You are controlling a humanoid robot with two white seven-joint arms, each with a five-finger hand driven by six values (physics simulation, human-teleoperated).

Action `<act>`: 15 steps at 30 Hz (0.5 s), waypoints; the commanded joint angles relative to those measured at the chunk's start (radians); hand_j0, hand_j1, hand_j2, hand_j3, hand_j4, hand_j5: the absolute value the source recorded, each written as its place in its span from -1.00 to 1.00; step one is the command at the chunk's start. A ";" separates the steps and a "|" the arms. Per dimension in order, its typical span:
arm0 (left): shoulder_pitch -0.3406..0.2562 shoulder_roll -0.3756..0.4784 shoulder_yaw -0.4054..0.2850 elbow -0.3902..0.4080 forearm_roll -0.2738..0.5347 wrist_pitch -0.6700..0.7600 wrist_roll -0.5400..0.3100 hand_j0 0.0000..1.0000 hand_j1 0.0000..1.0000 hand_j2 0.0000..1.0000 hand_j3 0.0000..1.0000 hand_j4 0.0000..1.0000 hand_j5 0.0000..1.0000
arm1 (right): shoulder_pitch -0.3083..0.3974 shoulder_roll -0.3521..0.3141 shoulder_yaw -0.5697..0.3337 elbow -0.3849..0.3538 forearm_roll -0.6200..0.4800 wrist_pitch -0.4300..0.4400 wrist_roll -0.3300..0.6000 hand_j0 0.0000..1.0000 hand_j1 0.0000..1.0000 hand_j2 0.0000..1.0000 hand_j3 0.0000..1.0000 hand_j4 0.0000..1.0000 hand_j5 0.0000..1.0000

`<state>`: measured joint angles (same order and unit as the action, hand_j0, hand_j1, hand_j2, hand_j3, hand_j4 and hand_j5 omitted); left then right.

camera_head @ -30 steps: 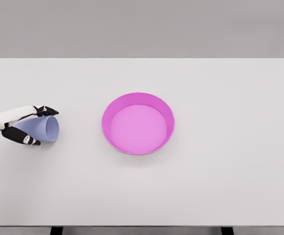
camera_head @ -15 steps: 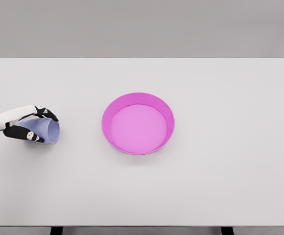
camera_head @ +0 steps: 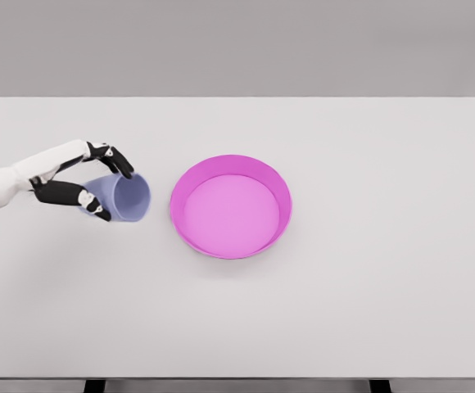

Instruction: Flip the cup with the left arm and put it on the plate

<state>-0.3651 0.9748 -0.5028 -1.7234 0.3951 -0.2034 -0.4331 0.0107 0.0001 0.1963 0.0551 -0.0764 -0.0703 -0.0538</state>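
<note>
Head view: the only view given, looking down on a white table
Writing: no brand, label or lettering can be read on any item
Left hand: the left hand is seen at the picture's left, its white arm entering from the left edge; the dark fingers are curled around the cup, some above it and some below
Cup: the cup is held in that grasp, tipped on its side with the open mouth turned toward the plate; it is seen just left of the plate and apart from it
Plate: the plate is set near the table's middle, nothing lying in it
Surroundings: a plain grey wall is seen behind the table; two dark supports show below the front edge
Obstruction: part of the cup's base is covered by the fingers
Materials and shapes: the cup is pale lavender, smooth, tapered; the plate is magenta, round, with a raised rim; the tabletop is matte
</note>
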 commanded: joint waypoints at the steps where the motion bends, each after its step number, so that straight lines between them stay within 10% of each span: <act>1: -0.003 -0.057 0.006 -0.001 0.048 -0.022 0.010 -0.09 -0.09 -0.09 -0.09 -0.09 -0.09 | -0.002 0.000 0.000 0.000 0.000 0.000 0.000 1.00 1.00 1.00 1.00 1.00 1.00; 15: -0.041 -0.300 -0.003 0.007 0.119 -0.024 0.047 -0.09 -0.09 -0.09 -0.09 -0.09 -0.09 | 0.000 0.000 0.000 0.000 0.000 0.001 0.000 1.00 1.00 1.00 1.00 1.00 1.00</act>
<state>-0.4080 0.7127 -0.5042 -1.7165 0.5019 -0.2272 -0.4029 0.0107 0.0001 0.1962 0.0551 -0.0761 -0.0701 -0.0538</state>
